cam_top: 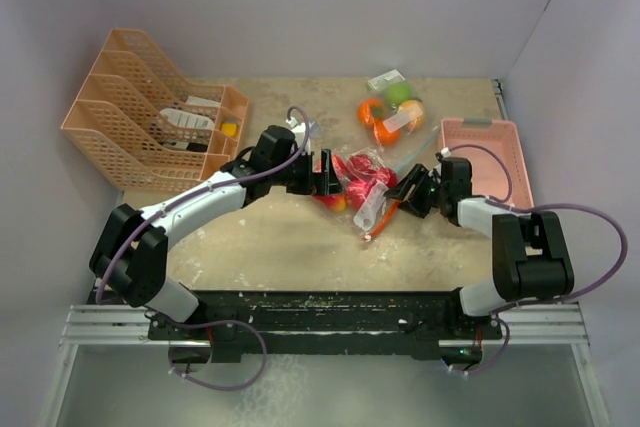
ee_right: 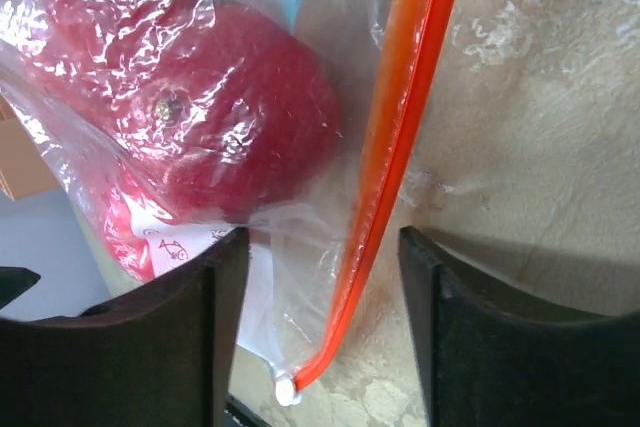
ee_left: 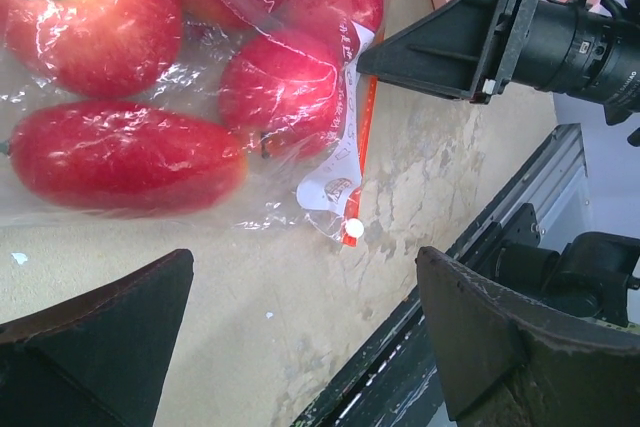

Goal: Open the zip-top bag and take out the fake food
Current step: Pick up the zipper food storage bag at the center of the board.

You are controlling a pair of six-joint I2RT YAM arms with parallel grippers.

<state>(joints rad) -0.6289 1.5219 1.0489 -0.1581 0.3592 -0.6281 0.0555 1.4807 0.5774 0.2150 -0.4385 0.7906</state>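
Observation:
A clear zip-top bag (cam_top: pixel 358 185) lies mid-table, holding several red apples (ee_left: pixel 285 82) and a long red piece. Its orange zip strip (ee_right: pixel 400 147) is along the right side and looks closed. My left gripper (cam_top: pixel 325 175) is open at the bag's left side. In the left wrist view (ee_left: pixel 303 267) its jaws stand over bare table, just short of the bag. My right gripper (cam_top: pixel 408 190) is open at the bag's right side. In the right wrist view (ee_right: pixel 322 242) the zip strip runs between its fingers, with a red apple (ee_right: pixel 230 127) beyond.
A second clear bag (cam_top: pixel 392 112) with oranges and a green apple lies at the back. A pink basket (cam_top: pixel 490 152) stands just beyond my right arm. An orange file rack (cam_top: pixel 140 112) stands at the back left. The black rail (cam_top: pixel 330 307) marks the near edge.

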